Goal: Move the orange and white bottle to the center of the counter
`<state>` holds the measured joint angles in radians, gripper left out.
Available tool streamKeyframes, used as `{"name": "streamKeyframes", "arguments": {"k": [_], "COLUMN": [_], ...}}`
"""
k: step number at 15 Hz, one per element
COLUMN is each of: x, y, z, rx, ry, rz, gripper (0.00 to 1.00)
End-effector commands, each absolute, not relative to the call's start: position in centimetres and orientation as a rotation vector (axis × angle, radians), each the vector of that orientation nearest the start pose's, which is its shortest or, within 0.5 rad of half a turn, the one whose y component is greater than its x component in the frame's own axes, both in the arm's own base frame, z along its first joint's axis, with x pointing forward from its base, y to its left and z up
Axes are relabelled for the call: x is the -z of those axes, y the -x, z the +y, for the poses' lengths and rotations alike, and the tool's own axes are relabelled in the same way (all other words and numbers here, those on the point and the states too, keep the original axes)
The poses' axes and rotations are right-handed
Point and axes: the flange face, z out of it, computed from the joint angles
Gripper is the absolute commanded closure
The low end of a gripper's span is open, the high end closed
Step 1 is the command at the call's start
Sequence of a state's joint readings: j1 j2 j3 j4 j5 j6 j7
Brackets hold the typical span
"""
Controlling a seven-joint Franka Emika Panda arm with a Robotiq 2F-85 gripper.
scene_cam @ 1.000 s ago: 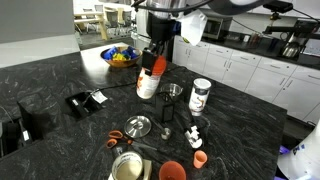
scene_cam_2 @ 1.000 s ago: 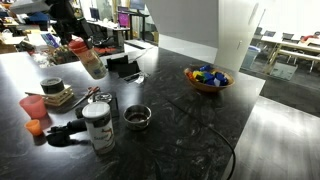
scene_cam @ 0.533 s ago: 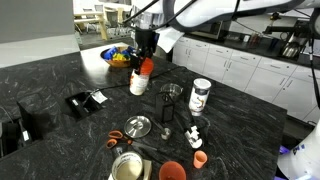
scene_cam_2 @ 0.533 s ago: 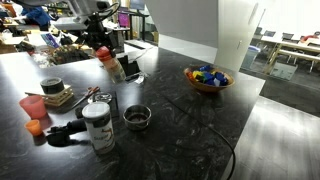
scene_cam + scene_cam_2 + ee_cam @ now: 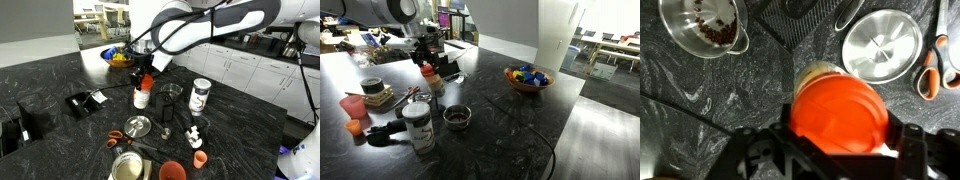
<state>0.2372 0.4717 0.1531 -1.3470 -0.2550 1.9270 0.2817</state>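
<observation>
In an exterior view: your gripper (image 5: 146, 68) tops the orange and white bottle (image 5: 143, 95), which is upright, just beside a metal cup (image 5: 172, 92) on the counter (image 5: 60, 80).
In an exterior view: the orange and white bottle (image 5: 430, 80) is upright, behind a white canister (image 5: 417, 128); base contact unclear.
Wrist view: fingers (image 5: 752, 150) flank the orange cap (image 5: 837, 112), pinching it; metal lid (image 5: 882, 45) beyond.

The black table (image 5: 45, 75) is carrying a white canister (image 5: 201, 96), a metal lid (image 5: 138, 126), an orange cup (image 5: 199, 158) and a filled bowl (image 5: 120, 57).
</observation>
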Motion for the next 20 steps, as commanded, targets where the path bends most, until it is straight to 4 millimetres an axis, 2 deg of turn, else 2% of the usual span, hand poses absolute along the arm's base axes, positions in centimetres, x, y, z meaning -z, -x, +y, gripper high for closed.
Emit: {"name": "streamKeyframes", "arguments": {"k": [1, 6, 7, 8, 9, 11, 20], "x": [-46.2, -44.5, -44.2, -44.1, -43.8, -43.9, -43.9], "y": [-67.2, -67.3, -67.3, -67.1, -67.5, -67.4, -67.4], "z": [23.3, 22.9, 22.9, 23.0, 23.1, 23.2, 23.2], "rx": [0.276, 0.221, 0.206, 0.197, 0.194, 0.196, 0.196], "ry": [3.239, 3.257, 3.258, 3.254, 3.266, 3.265, 3.265], "rz": [-0.280, -0.275, -0.270, -0.270, -0.259, -0.261, -0.261], "gripper": [0.44, 0.44, 0.07, 0.04, 0.12, 0.04, 0.04]}}
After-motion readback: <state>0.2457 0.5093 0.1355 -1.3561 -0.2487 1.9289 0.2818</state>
